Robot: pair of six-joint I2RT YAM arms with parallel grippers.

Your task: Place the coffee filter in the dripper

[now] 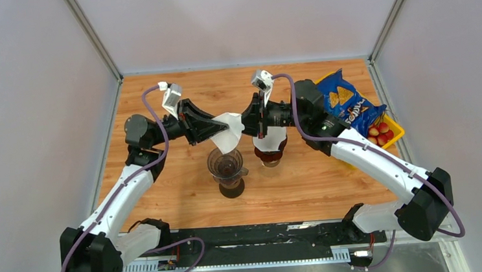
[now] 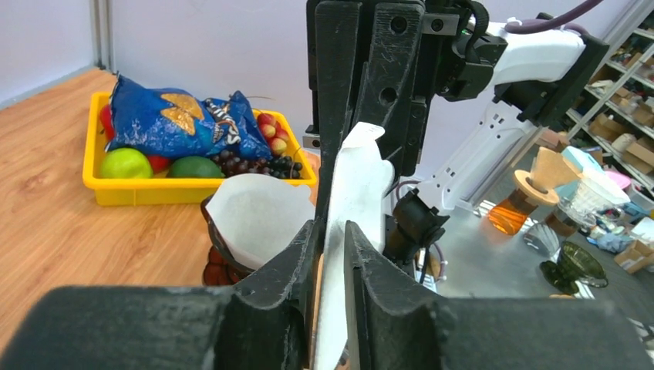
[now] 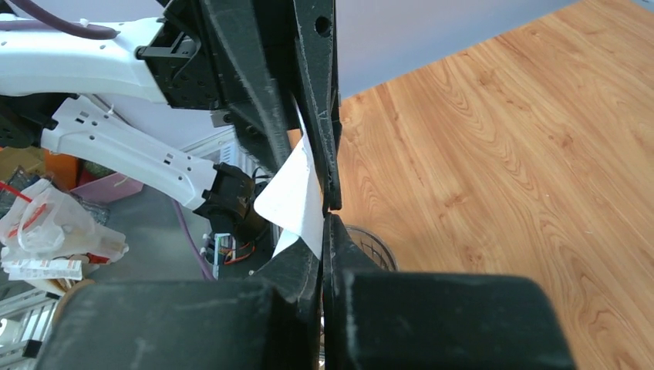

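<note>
A white paper coffee filter (image 1: pixel 230 131) hangs in the air between both grippers, just above the dark glass dripper (image 1: pixel 228 165) on its stand. My left gripper (image 1: pixel 218 128) is slightly open around the filter's left side. In the left wrist view the filter (image 2: pixel 355 200) runs between its fingers (image 2: pixel 297 254). My right gripper (image 1: pixel 246 125) is shut on the filter's right edge. In the right wrist view the filter (image 3: pixel 293 193) sticks out to the left of the closed fingertips (image 3: pixel 339 243). The dripper's rim (image 3: pixel 372 248) shows just below.
A second, amber dripper (image 1: pixel 270 150) with a filter (image 2: pixel 251 220) inside stands right of the dark one. A yellow tray (image 1: pixel 396 138) with a blue chip bag (image 1: pixel 346 102) and fruit sits at the back right. Metal rail along the near edge.
</note>
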